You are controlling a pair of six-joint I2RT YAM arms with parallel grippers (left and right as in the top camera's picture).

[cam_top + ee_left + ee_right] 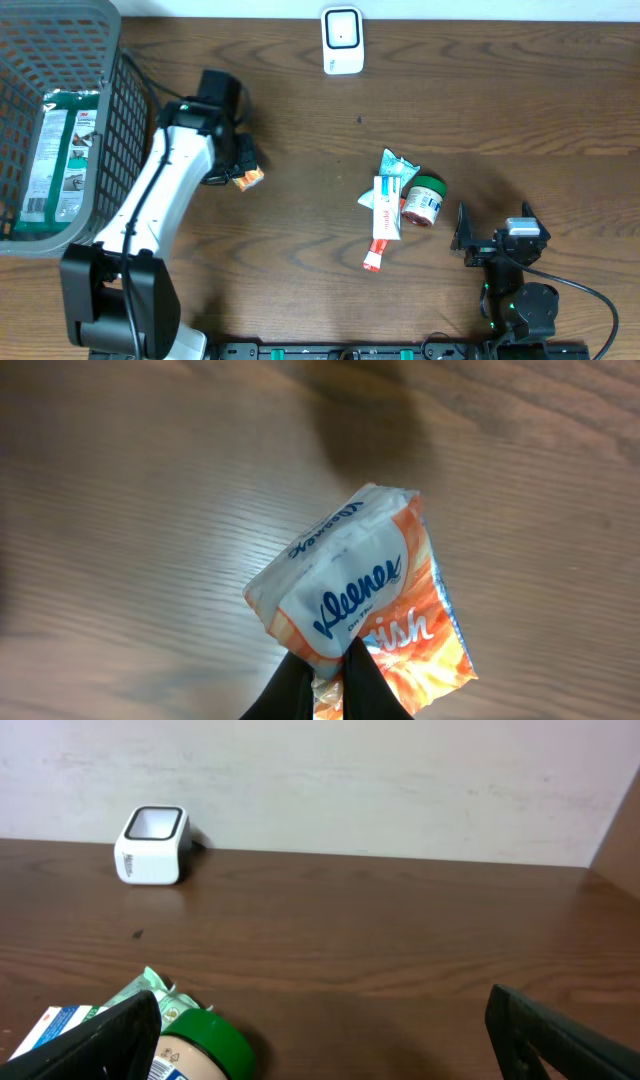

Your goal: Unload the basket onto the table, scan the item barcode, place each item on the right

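Start with the grey mesh basket (110,95) in the upper left of the overhead frame. It holds one flat green-and-white packet (52,150), lying lengthwise from top to bottom of the frame against the basket's left side. Nothing else on the tabletop (300,110) is inside a container.

Your item is the Kleenex tissue pack (365,595). In the overhead view it sits left of centre, just right of the basket, with only an orange-and-white corner showing at the lower right of the white left arm (165,185). The left fingers (375,690) are clenched on the pack's lower edge, pinching the wrapper between them. In the left wrist view the printed face is turned toward the camera. The blue lettering climbs from lower left to upper right, the white end points to the upper left of the frame and the orange part trails to the lower right. Its lower end is hidden behind the fingers, so you cannot judge the long axis with certainty. The pack is clear of the tabletop.

The white scanner (342,40) stands at the top centre, well apart from the pack.

At centre right lie a toothpaste box (385,215), a green-lidded jar (424,200) and a green pouch (397,165), all touching. The right fingers (560,1035) are spread wide and hold nothing, just right of that cluster.
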